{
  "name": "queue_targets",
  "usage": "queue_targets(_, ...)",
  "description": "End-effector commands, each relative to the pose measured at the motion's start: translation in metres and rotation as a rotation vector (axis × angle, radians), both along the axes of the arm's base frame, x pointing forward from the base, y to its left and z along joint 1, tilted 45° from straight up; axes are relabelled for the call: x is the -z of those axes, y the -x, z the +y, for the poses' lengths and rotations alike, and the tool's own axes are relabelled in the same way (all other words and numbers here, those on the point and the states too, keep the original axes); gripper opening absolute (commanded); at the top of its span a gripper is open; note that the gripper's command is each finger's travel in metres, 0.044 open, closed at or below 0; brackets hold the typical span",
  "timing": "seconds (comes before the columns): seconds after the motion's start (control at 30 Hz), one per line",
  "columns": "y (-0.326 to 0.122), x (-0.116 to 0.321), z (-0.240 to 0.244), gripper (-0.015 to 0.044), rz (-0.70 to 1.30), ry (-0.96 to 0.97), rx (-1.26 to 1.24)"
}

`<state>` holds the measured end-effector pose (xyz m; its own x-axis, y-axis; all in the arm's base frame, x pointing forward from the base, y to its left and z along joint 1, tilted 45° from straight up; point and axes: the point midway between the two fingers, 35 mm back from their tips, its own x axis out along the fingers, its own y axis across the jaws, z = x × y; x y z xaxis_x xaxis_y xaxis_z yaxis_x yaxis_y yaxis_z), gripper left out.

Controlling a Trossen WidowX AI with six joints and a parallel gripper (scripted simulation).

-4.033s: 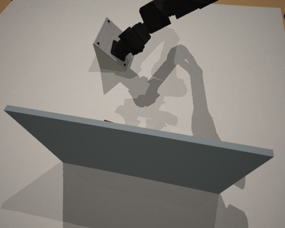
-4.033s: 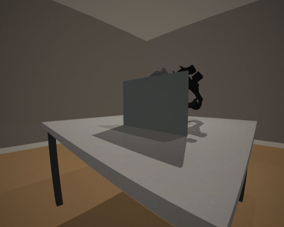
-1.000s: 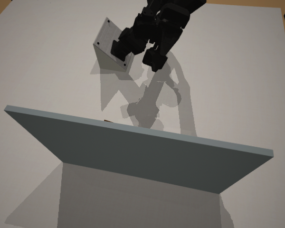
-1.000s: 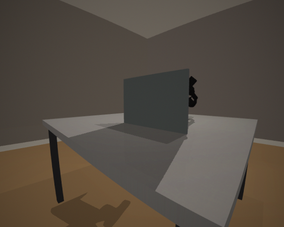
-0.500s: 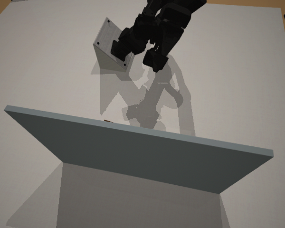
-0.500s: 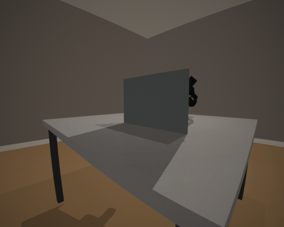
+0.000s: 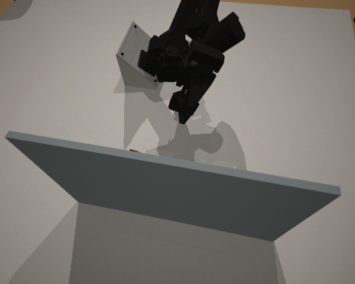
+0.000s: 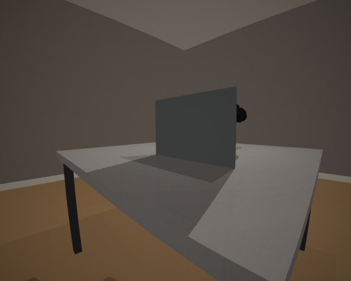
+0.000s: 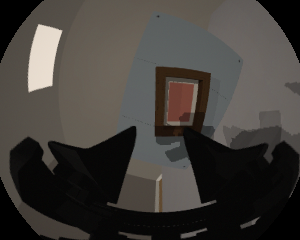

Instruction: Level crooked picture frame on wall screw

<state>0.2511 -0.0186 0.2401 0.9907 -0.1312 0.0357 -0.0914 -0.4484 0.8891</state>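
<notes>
The picture frame (image 9: 160, 95), brown with a red picture, hangs on the blue-grey upright panel (image 7: 171, 195) (image 8: 193, 130) (image 9: 182, 45). The wrist view is rolled, with the panel's top edge on its left. The frame sits crooked against the panel: its end toward the top of that view is nearer the panel's top edge, so it is higher. In the top view only a brown sliver of the frame (image 7: 134, 150) shows. Screw and notched strip are hidden. My gripper (image 7: 180, 113) (image 9: 160, 130) is open and empty, off the panel, its fingers over the frame's lower end in the wrist view.
The panel stands on the light table (image 7: 293, 92) (image 8: 260, 196) and hides most of the arm in the exterior view. A pale sloped block (image 7: 131, 45) with dark holes stands beside the arm. Arm shadows fall on the table and partly on the frame.
</notes>
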Motion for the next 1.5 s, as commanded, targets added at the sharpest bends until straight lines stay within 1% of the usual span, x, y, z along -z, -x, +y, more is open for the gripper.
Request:
queue_targets(0.0,-0.002,0.004,0.0,0.026,0.011,-0.001,0.002)
queue_targets(0.47,-0.007,0.002,0.0,0.026,0.011,-0.001,0.002)
queue_targets(0.67,-0.041,-0.003,-0.004,0.026,0.009,0.0,0.002)
queue_targets(0.87,-0.08,0.001,-0.01,0.026,0.007,0.0,0.002)
queue_targets(1.47,-0.086,0.001,-0.011,0.026,0.006,0.0,0.002)
